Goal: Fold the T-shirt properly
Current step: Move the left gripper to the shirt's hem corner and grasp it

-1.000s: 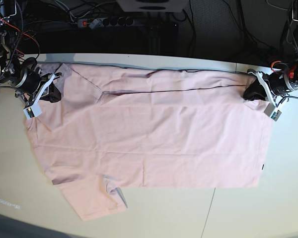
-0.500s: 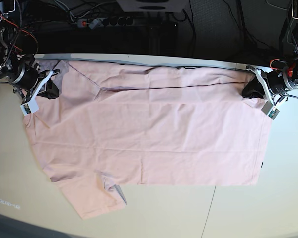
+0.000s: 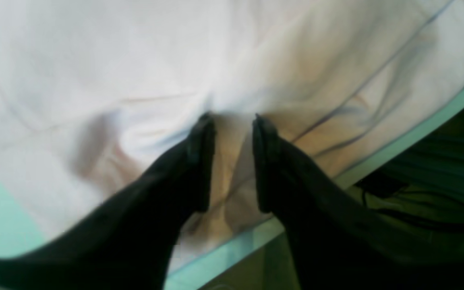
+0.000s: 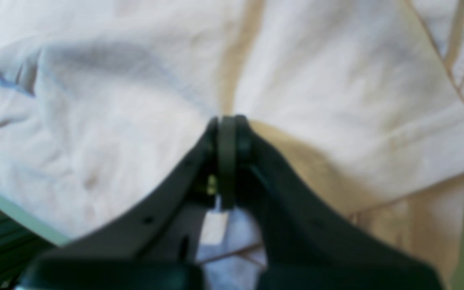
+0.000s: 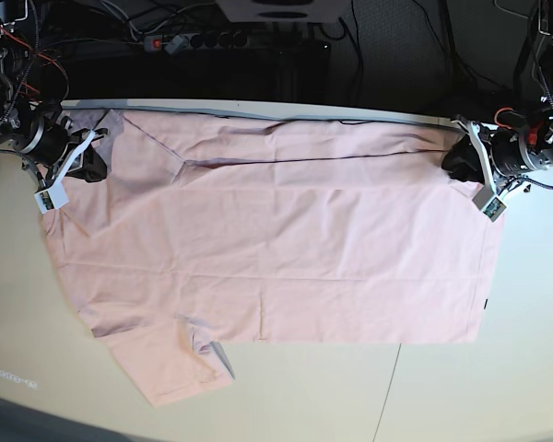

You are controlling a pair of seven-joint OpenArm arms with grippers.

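The pale pink T-shirt [image 5: 276, 249] lies spread flat on the table, plain side up, with one sleeve [image 5: 170, 368] sticking out at the near left. A fold runs along its far edge. My right gripper [image 5: 92, 166] is at the shirt's far left corner. The right wrist view shows this gripper [image 4: 227, 121] shut, pinching a ridge of the T-shirt [image 4: 336, 80]. At the far right corner is my left gripper [image 5: 461, 161]. In the left wrist view, that gripper [image 3: 234, 121] has its jaws apart, with loose T-shirt cloth [image 3: 135, 60] in the gap.
The shirt's far edge lies close to the table's far edge [image 3: 224, 257]. Behind it are a power strip [image 5: 198, 40] and cables. Bare table [image 5: 461, 396] shows in front of the shirt and to its right.
Both grippers have moved only slightly, and the shirt lies much as before. The left gripper's jaws have parted; the right stays shut on the cloth.
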